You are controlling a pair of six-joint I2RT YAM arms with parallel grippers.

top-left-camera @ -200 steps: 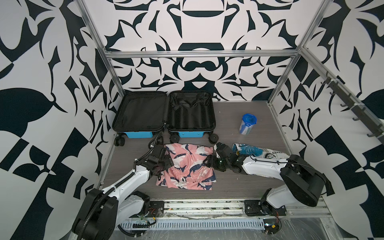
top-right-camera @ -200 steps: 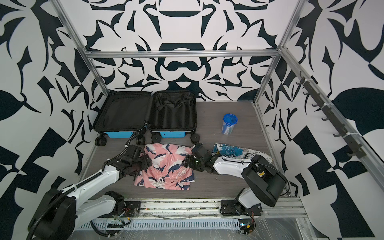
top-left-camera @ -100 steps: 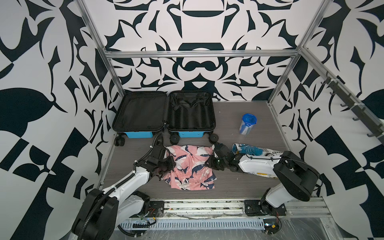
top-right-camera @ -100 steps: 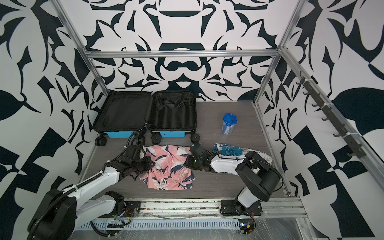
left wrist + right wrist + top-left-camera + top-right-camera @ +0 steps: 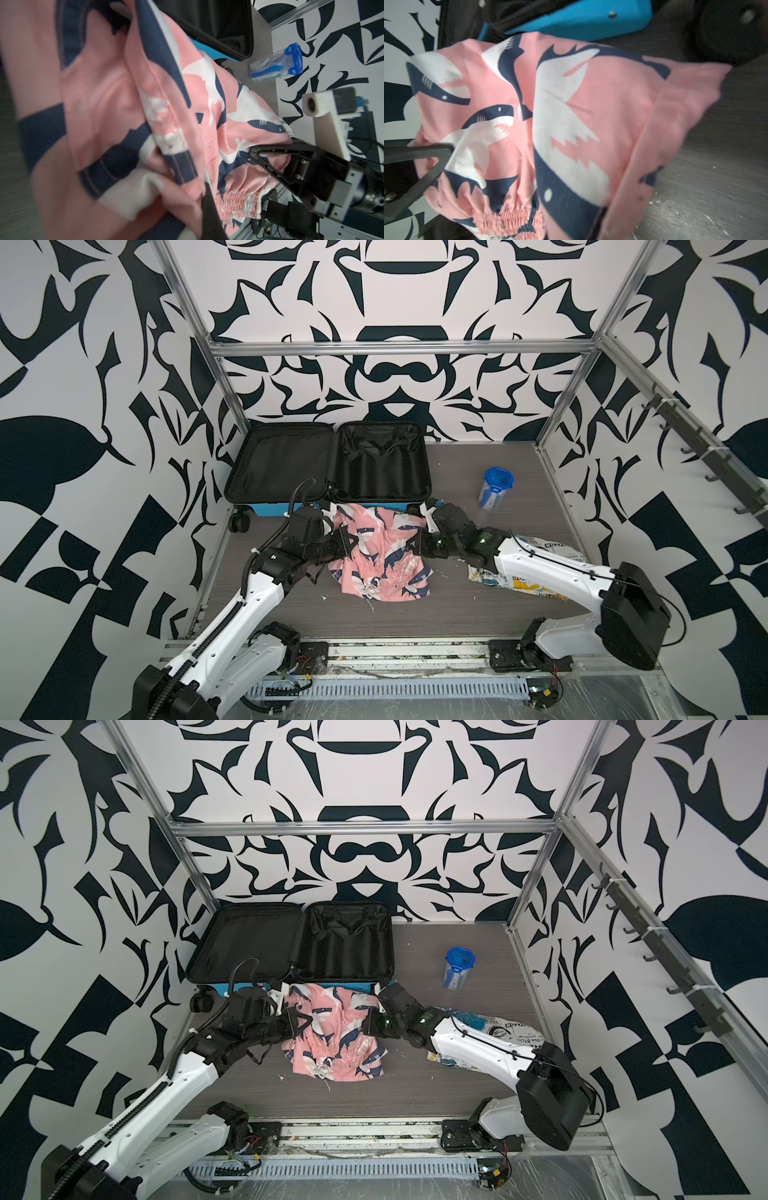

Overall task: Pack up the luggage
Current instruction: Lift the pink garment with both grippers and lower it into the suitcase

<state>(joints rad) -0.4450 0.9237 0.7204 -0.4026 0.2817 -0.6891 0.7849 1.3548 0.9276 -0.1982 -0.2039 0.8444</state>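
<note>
The luggage (image 5: pixel 278 464) (image 5: pixel 245 944) lies open flat at the back, black lining up, blue shell (image 5: pixel 581 18) at its near edge. Pink shark-print shorts (image 5: pixel 380 556) (image 5: pixel 332 1040) hang bunched between my two grippers, upper edge against the luggage's near rim, lower part on the table. My left gripper (image 5: pixel 347 541) (image 5: pixel 301 1023) is shut on the shorts' left side. My right gripper (image 5: pixel 417 545) (image 5: pixel 368 1025) is shut on the right side. In the left wrist view, cloth (image 5: pixel 124 104) covers my jaws except one black finger (image 5: pixel 209 212). Cloth (image 5: pixel 571 124) also takes up much of the right wrist view.
A clear container with a blue lid (image 5: pixel 494 489) (image 5: pixel 459 969) stands right of the luggage. A printed packet (image 5: pixel 536 568) lies under the right arm. A black luggage wheel (image 5: pixel 733 31) sits close to the shorts. Metal frame posts and patterned walls enclose the table.
Both grippers have shut on the shorts' sides. They have drawn the cloth up off the table and back toward the luggage, bunching it narrower.
</note>
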